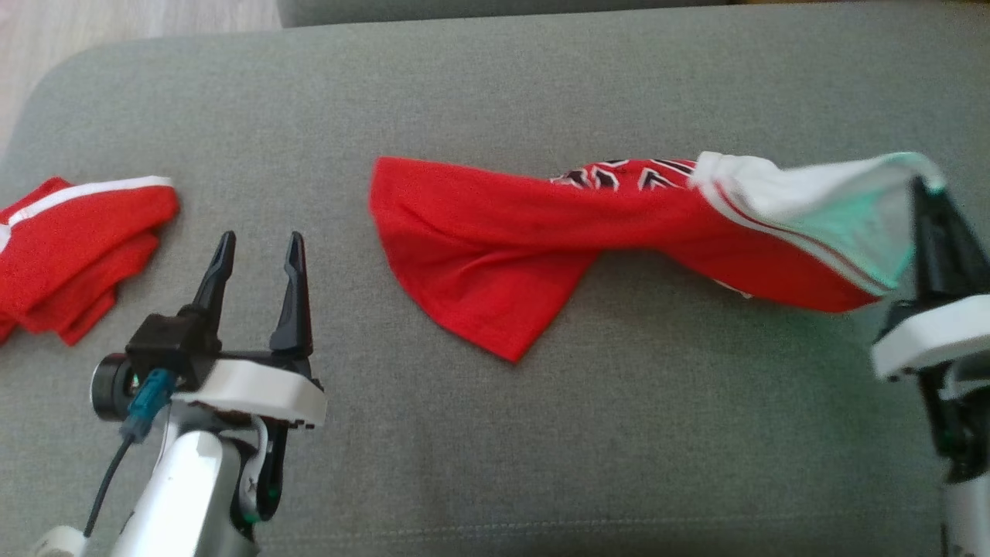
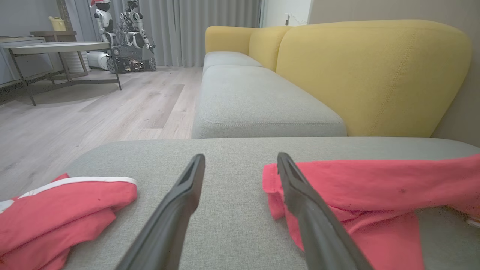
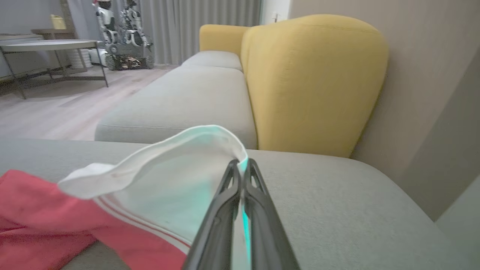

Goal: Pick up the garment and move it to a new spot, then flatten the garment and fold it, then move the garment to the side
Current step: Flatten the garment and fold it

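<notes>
The garment (image 1: pixel 526 240) is a red shirt with a white sleeve and a black-and-white print, stretched across the grey cushion (image 1: pixel 495 100). Its white sleeve end is lifted off the cushion at the right. My right gripper (image 1: pixel 924 189) is shut on that white sleeve edge (image 3: pixel 225 140), and in the right wrist view my right gripper (image 3: pixel 242 165) pinches the cloth between its fingers. My left gripper (image 1: pixel 259 244) hovers open left of the garment's red hem. From the left wrist, my left gripper (image 2: pixel 240 159) stands wide with the garment (image 2: pixel 367 187) to its right.
A second red garment with white trim (image 1: pixel 73 247) lies crumpled at the cushion's left edge. Behind stands a yellow-backed sofa (image 2: pixel 375 71) with grey seats. A low table (image 2: pixel 56 47) and another robot (image 2: pixel 127 37) stand on the wooden floor far left.
</notes>
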Robot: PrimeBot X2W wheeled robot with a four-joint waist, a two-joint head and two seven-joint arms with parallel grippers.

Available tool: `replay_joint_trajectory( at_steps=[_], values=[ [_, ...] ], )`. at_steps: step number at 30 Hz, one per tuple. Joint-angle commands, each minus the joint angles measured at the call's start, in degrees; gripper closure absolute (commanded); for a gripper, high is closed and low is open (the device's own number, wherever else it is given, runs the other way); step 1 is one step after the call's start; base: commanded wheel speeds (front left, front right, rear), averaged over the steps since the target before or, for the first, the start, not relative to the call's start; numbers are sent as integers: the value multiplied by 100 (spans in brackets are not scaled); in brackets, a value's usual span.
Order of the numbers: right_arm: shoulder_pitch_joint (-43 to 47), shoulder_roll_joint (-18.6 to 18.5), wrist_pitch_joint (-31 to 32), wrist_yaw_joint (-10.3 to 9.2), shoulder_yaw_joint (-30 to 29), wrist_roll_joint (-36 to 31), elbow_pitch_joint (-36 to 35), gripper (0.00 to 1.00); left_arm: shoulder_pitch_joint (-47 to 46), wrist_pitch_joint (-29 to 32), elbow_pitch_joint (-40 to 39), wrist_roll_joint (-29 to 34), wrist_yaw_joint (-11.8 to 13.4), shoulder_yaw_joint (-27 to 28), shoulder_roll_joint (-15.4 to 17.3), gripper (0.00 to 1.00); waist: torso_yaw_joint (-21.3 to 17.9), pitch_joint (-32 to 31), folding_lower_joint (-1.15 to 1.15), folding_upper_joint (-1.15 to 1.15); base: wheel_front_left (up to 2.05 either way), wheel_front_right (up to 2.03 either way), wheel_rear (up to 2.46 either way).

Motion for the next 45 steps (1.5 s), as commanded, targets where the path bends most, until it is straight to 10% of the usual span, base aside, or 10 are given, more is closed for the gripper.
replay_joint_trajectory(
  at_steps=[1,10,11,12,13,20,45],
  values=[
    [-69,-23,39,-4,-10,-28,-161,100,-191,-9,-217,-4,53,185,171,0,-15,36,0,0,0,0,0],
    [-312,-23,-83,-4,-85,41,989,100,-313,16,-276,5,78,139,184,0,-11,348,0,0,0,0,0],
    [-386,-34,-119,-4,-47,60,1140,91,-331,16,-282,8,78,131,183,0,-7,389,0,0,0,0,0],
    [-454,-46,-165,-4,-7,64,1279,57,-351,16,-280,9,73,120,183,0,2,419,0,0,0,0,0],
    [-516,-37,-208,-4,25,87,1406,0,-367,14,-273,11,71,114,185,0,6,438,0,0,0,0,0],
    [-644,-28,-582,-4,42,47,1772,0,-399,-12,-174,-4,63,86,184,0,23,376,0,0,0,0,0],
    [737,512,-480,-4,690,-217,-357,0,195,97,-150,-132,196,25,309,0,-109,-435,0,0,0,0,0]
  ],
)
